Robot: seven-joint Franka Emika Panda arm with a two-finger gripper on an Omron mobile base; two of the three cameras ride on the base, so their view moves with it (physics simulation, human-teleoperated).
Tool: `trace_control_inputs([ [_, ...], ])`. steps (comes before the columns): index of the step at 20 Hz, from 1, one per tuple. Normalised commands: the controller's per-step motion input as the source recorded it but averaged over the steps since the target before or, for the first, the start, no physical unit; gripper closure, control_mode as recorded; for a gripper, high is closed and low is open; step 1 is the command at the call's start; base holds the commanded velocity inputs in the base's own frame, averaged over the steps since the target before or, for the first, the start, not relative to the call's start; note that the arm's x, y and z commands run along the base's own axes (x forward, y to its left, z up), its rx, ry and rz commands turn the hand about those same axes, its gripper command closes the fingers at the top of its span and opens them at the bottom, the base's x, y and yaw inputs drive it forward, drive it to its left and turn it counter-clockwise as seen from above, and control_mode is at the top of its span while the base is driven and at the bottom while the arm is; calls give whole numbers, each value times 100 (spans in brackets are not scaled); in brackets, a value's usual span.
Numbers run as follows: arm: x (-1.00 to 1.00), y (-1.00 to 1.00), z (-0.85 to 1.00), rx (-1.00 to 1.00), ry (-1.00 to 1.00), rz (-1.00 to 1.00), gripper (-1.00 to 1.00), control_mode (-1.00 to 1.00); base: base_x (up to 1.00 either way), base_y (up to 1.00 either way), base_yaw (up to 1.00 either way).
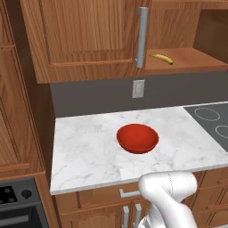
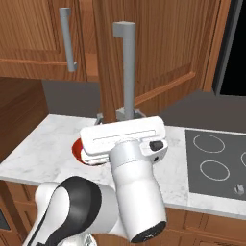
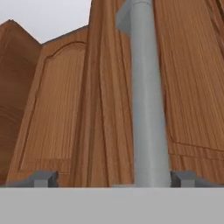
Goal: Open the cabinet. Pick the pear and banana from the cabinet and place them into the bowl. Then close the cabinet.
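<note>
The wide reddish-brown wooden wall cabinet (image 1: 84,40) stands with its right door swung open, so the first step looks done, or nearly so. The white marble desk (image 1: 84,151) lies directly below the cabinet. On it, roughly beneath the cabinet's closed left door, sits the shallow glossy red bowl (image 1: 137,137), and as far as I can see it holds nothing (neither fruit has been moved, I judge).

The long grey bar handle (image 2: 128,72) of the open cabinet door rises straight in front of the end effector (image 3: 114,179), whose two dark fingertips stand spread wide on either side of the bar, apart from it: open, gripping nothing.

The slim curved yellow banana (image 1: 162,58) lies on the bare lower shelf inside the cabinet, just right of the left door's handle. The pear I cannot find; it may be deeper in the cabinet, hidden from here.

Left to do: carrying both fruits to the bowl, then closing the cabinet.
</note>
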Motion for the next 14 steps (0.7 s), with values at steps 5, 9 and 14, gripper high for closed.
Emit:
trace_control_inputs([
  [5,-98,-27,15,0,0,-11,-100,-100,0,0,0],
  [9,-13,-1,0,0,-1,0,-100,-100,0,0,0],
  [14,-49,5,0,0,-7,-1,-100,-100,0,0,0],
])
